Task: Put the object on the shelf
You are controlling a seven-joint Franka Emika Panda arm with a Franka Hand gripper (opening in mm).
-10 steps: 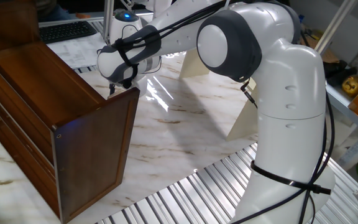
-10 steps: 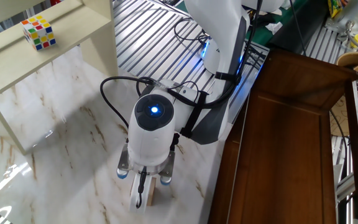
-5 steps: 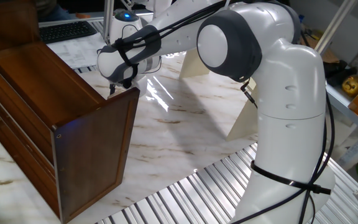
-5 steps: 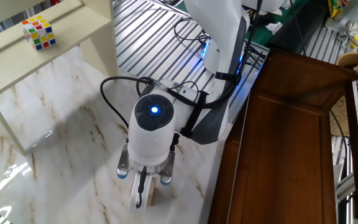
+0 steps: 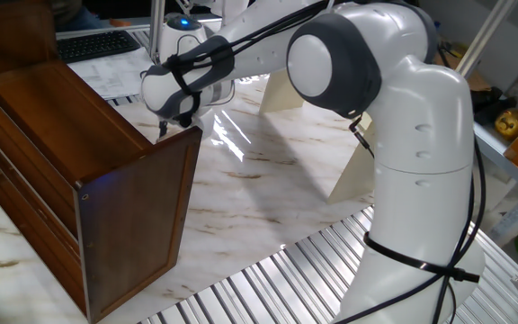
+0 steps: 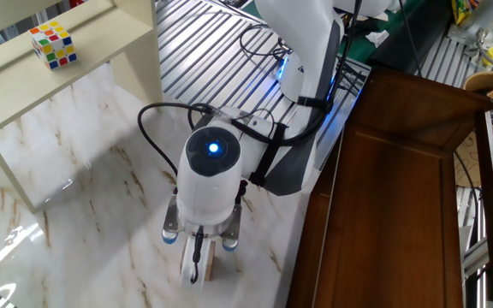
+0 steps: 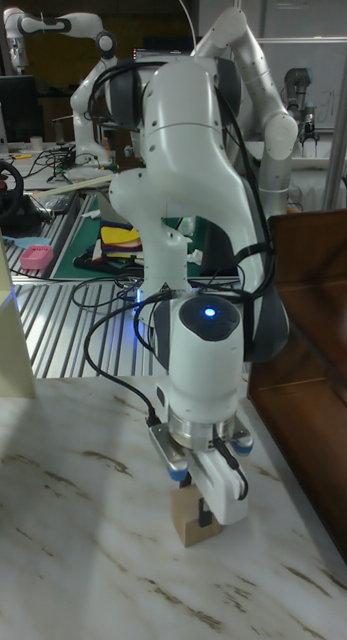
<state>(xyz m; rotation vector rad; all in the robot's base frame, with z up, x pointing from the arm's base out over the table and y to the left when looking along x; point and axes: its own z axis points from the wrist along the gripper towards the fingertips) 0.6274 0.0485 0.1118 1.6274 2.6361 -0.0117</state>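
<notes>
The claw [image 7: 205,502] points straight down onto the marble worktop [image 7: 63,520], its fingers narrowed around the small tan wooden cube [image 7: 193,522], which sits on the worktop between them. To do this well, confirm a firm, centred hold, then lift vertically. The dark wooden shelf [image 6: 400,197] stands just beside the claw, so rise above its top edge before moving sideways; the other side offers open room.

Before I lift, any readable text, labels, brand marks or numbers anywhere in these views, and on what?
None can be read.
Wooden cube: plain, unmarked.
Dark wooden shelf: no label.
Robot arm: no legible marking.
Papers beside the keyboard: print too blurred to read.
</notes>
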